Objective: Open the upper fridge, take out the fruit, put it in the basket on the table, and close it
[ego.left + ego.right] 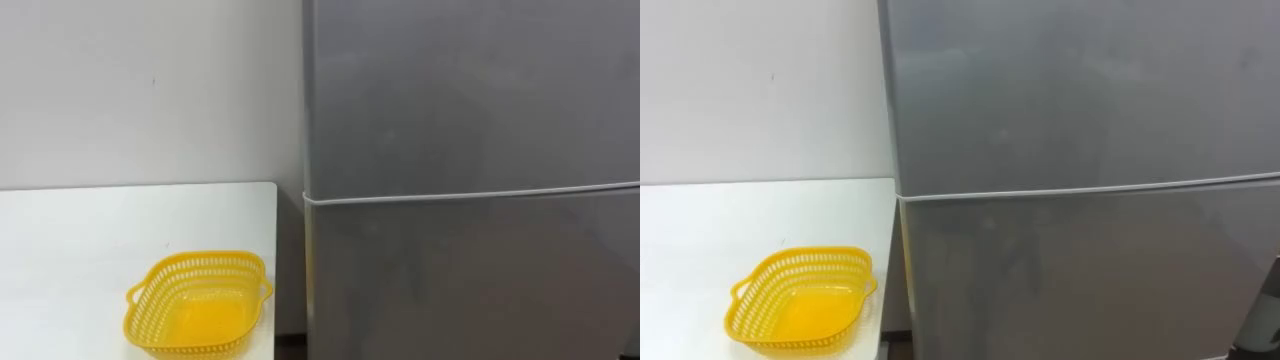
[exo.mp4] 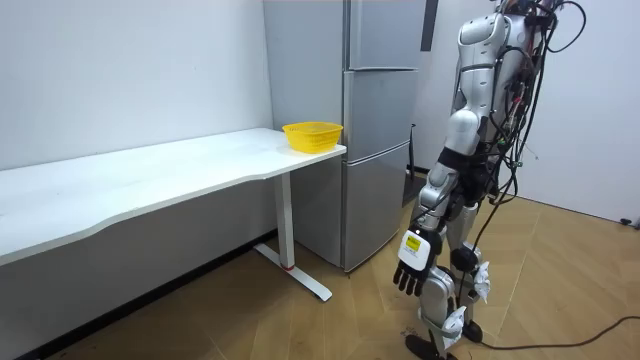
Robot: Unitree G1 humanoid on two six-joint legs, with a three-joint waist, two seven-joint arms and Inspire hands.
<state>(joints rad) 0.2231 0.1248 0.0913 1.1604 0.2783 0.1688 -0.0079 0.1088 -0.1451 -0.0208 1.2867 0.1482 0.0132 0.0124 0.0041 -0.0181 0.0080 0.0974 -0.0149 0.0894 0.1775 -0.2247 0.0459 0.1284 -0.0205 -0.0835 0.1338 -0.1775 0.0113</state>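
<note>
Here the fridge (image 1: pixel 470 200) stands shut, its upper door (image 1: pixel 470 90) and lower door (image 1: pixel 470 280) both closed, just beside the end of a white table (image 1: pixel 90 230). A yellow basket (image 1: pixel 198 300) sits on the table's end next to the fridge. The robot stands facing the fridge, its left hand (image 2: pixel 413 265) hanging at its side, fingers loose and holding nothing.

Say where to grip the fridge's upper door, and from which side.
The upper door has a flat front with no handle showing, so grip an edge. Its left edge sits close to the table and wall, so the right edge, or the lip above the lower door, looks easier, from the front right. Which side is hinged cannot be told.
</note>
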